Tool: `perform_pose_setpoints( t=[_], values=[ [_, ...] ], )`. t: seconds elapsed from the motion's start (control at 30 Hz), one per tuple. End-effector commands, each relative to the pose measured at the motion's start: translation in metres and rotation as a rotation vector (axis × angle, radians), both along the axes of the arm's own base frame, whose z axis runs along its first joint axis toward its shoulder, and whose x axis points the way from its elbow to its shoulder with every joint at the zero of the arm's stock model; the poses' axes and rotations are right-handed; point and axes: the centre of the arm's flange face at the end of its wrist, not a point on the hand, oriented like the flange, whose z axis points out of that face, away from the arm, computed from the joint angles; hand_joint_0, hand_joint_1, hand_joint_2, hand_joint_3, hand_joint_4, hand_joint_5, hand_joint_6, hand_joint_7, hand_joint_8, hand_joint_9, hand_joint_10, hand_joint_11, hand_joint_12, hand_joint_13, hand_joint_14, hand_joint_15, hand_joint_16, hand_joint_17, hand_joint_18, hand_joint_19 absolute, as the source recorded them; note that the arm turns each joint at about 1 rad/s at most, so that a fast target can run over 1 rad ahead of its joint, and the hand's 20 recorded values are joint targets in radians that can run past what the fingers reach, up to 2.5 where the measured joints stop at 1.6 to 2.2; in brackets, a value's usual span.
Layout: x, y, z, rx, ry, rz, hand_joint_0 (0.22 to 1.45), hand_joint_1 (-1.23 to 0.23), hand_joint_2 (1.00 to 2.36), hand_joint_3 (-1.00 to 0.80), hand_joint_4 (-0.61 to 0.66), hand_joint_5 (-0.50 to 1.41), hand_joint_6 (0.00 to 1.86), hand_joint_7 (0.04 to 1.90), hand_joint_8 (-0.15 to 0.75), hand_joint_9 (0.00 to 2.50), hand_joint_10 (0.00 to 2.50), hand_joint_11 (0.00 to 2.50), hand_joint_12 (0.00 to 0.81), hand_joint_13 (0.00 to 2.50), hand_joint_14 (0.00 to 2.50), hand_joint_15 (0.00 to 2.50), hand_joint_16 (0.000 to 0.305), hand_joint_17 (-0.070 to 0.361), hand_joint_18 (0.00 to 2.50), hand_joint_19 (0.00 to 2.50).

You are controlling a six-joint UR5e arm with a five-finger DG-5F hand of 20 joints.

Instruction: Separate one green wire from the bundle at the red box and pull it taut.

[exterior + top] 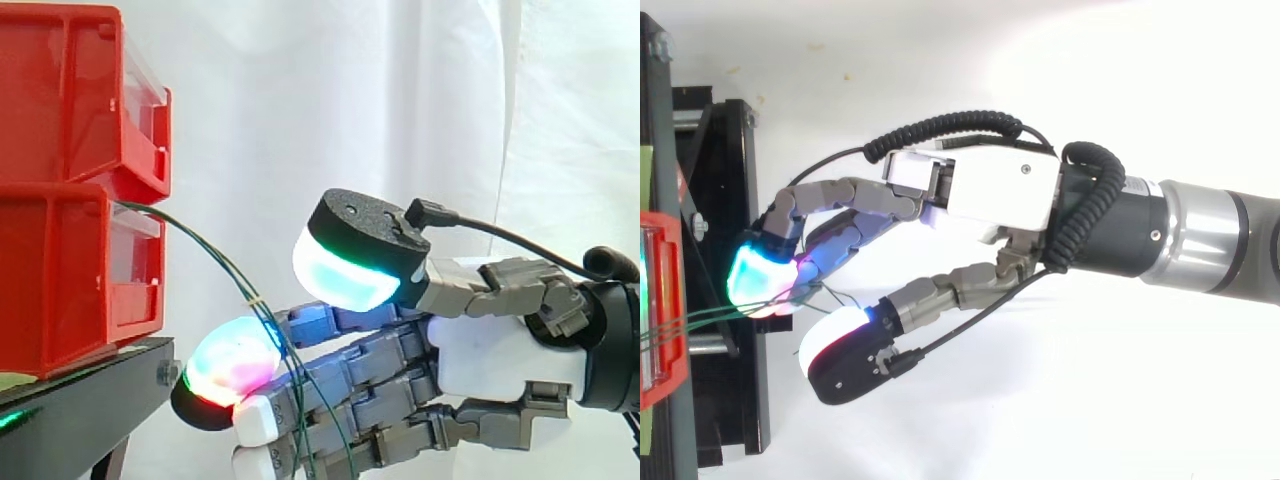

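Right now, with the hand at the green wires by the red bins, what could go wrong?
1. The green wires run together, bound by a pale tie near the fingertips, so the hand may drag the whole bundle, not one wire.
2. The thumb stands apart and nothing looks pinched, so the wires could slip off in a pull.
3. A hard pull might shift the lower red bin on the black stand.

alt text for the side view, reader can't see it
A robot hand reaches from the right toward stacked red bins on a black stand. Thin green wires arc from the lower bin and drape across its extended fingers; the thumb is raised apart above.
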Motion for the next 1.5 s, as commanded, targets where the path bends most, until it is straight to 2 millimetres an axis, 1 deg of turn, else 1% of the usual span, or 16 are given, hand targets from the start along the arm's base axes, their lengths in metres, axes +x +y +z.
perform_pose_setpoints(
  t=[0.0, 0.17, 0.27, 0.3, 0.33, 0.4, 0.53, 0.67, 0.97, 1.13, 1.3, 1.47],
  values=[
    [0.0, -0.001, 0.001, -0.007, 0.003, -0.001, 0.62, -0.65, 1.01, -0.42, 0.22, -0.11, 0.5, 1.22, 0.283, 0.73, 0.01, 0.26, 0.341, 0.72, 0.01, 0.29, 0.043, 0.097, 0.58, 0.27],
    [-0.001, 0.0, 0.007, -0.008, 0.004, 0.0, 0.62, -0.65, 1.01, -0.41, 0.19, -0.1, 0.51, 1.26, 0.286, 0.73, 0.01, 0.26, 0.34, 0.73, 0.01, 0.3, 0.043, 0.097, 0.59, 0.28],
    [-0.004, 0.0, 0.01, -0.015, 0.019, 0.0, 0.63, -0.64, 1.01, -0.36, 0.16, -0.13, 0.62, 1.16, 0.285, 0.73, 0.01, 0.3, 0.342, 0.73, 0.01, 0.3, 0.044, 0.098, 0.59, 0.28],
    [-0.005, -0.002, 0.012, -0.019, 0.021, -0.002, 0.63, -0.64, 1.01, -0.34, 0.17, -0.14, 0.67, 1.07, 0.286, 0.73, 0.01, 0.32, 0.343, 0.73, 0.01, 0.31, 0.044, 0.099, 0.6, 0.28],
    [-0.005, 0.0, 0.013, -0.023, 0.026, -0.001, 0.63, -0.64, 1.01, -0.33, 0.16, -0.15, 0.7, 1.05, 0.287, 0.73, 0.01, 0.33, 0.344, 0.73, 0.01, 0.31, 0.044, 0.1, 0.6, 0.29],
    [-0.006, 0.0, 0.015, -0.03, 0.033, -0.001, 0.64, -0.68, 1.02, -0.29, 0.17, -0.18, 0.78, 0.95, 0.287, 0.71, 0.01, 0.38, 0.349, 0.73, 0.01, 0.33, 0.045, 0.101, 0.61, 0.29],
    [-0.007, 0.004, 0.014, -0.038, 0.045, 0.003, 0.65, -0.7, 1.02, -0.28, 0.18, -0.2, 0.86, 0.86, 0.29, 0.7, 0.01, 0.4, 0.354, 0.74, 0.01, 0.35, 0.046, 0.103, 0.62, 0.3],
    [-0.007, 0.005, 0.014, -0.039, 0.043, 0.005, 0.64, -0.72, 1.02, -0.29, 0.19, -0.21, 0.88, 0.84, 0.292, 0.7, 0.01, 0.42, 0.357, 0.74, 0.01, 0.35, 0.046, 0.105, 0.63, 0.3],
    [-0.007, 0.007, 0.015, -0.041, 0.039, 0.005, 0.63, -0.71, 1.01, -0.34, 0.21, -0.2, 0.91, 0.85, 0.304, 0.74, 0.01, 0.44, 0.361, 0.77, 0.01, 0.37, 0.047, 0.106, 0.65, 0.32],
    [-0.003, 0.009, 0.022, -0.044, 0.029, 0.009, 0.62, -0.69, 1.01, -0.37, 0.21, -0.19, 0.91, 0.88, 0.31, 0.78, 0.01, 0.46, 0.361, 0.79, 0.01, 0.38, 0.047, 0.106, 0.66, 0.33],
    [-0.001, 0.01, 0.028, -0.053, 0.045, 0.008, 0.61, -0.68, 1.01, -0.33, 0.2, -0.18, 0.92, 0.92, 0.313, 0.8, 0.01, 0.46, 0.365, 0.8, 0.01, 0.39, 0.047, 0.106, 0.67, 0.33],
    [-0.002, 0.01, 0.033, -0.057, 0.062, 0.01, 0.64, -0.7, 1.02, -0.27, 0.15, -0.18, 0.93, 0.99, 0.318, 0.8, 0.02, 0.48, 0.368, 0.81, 0.01, 0.4, 0.047, 0.107, 0.69, 0.34]
  ],
)
